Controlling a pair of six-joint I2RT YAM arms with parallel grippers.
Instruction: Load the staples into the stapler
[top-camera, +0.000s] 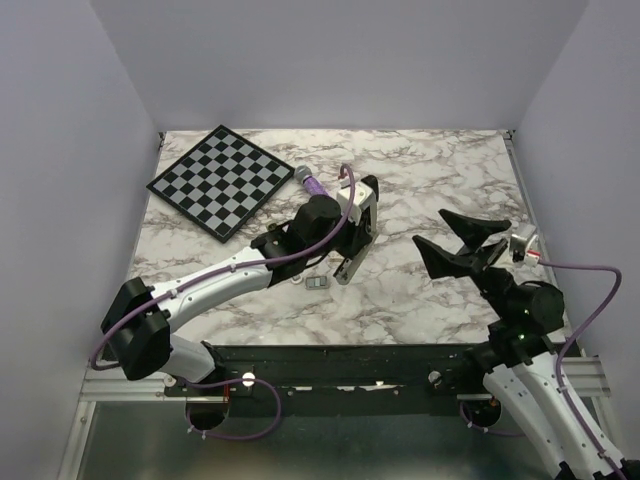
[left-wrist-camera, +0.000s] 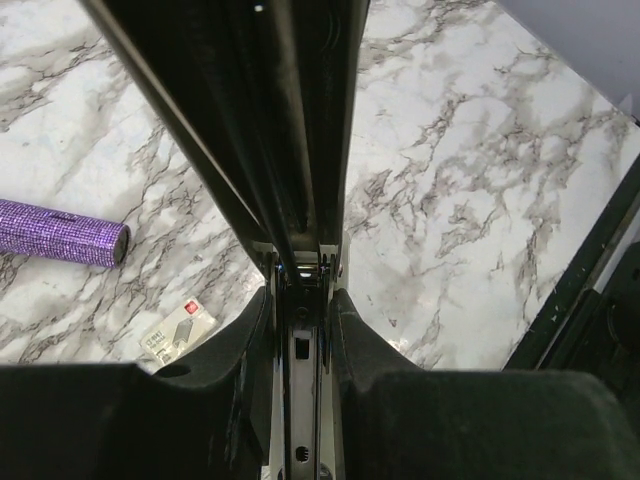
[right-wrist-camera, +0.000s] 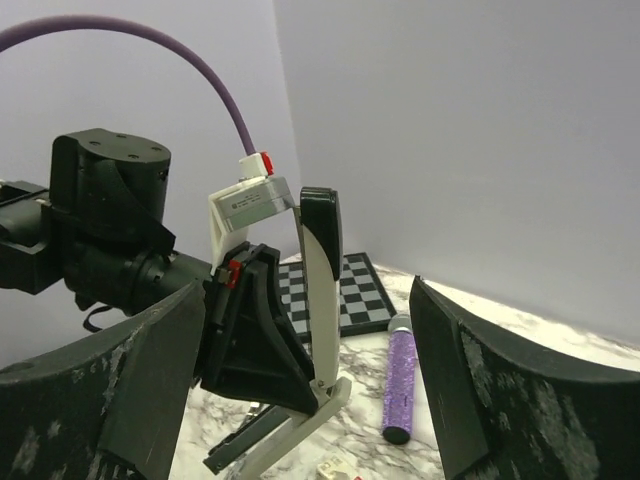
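My left gripper (top-camera: 347, 238) is shut on the stapler (top-camera: 355, 248), a black and white one held open above the marble table. In the left wrist view its metal magazine channel (left-wrist-camera: 299, 370) runs between my two black fingers. In the right wrist view its white lid (right-wrist-camera: 322, 290) stands upright over the base (right-wrist-camera: 300, 435). A small grey flat block, apparently the staples (top-camera: 317, 284), lies on the table just to the near side of the stapler. My right gripper (top-camera: 462, 246) is open and empty, held above the table to the right of the stapler.
A purple glitter microphone (top-camera: 311, 184) lies behind the stapler and also shows in the right wrist view (right-wrist-camera: 400, 385). A chessboard (top-camera: 222, 180) sits at the back left. A small cream box (left-wrist-camera: 176, 331) lies below the stapler base. The table's front rail (top-camera: 340, 356) is near.
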